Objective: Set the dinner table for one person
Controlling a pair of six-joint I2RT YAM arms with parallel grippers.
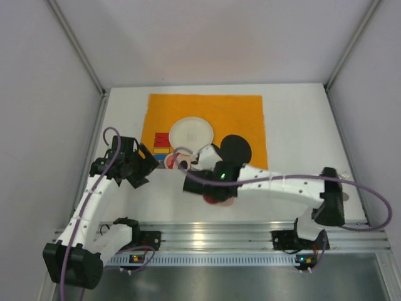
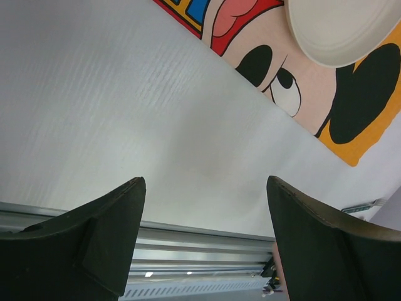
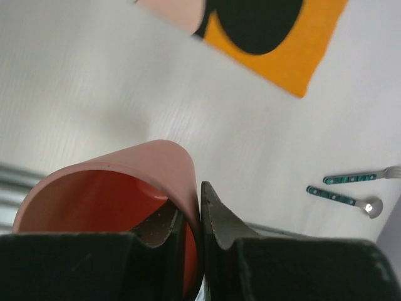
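Note:
The white dinner table (image 1: 301, 125) carries an orange cartoon-mouse placemat (image 1: 244, 113) with a white plate (image 1: 192, 132) on it. Near the table's front middle, my right gripper (image 3: 188, 207) is shut on the wall of a pink cup (image 3: 125, 182): one finger is inside the cup and the other outside. From above, the cup (image 1: 222, 201) shows only as a reddish edge under that gripper. My left gripper (image 2: 205, 188) stands open over bare table by the placemat's near left corner, with nothing between its fingers. The plate (image 2: 341, 31) shows beyond it.
A fork (image 3: 357, 177) and a spoon (image 3: 344, 199) with teal handles lie on the table to the right of the placemat. The silver rail (image 1: 213, 235) runs along the near edge. Grey walls close in the left, right and back sides.

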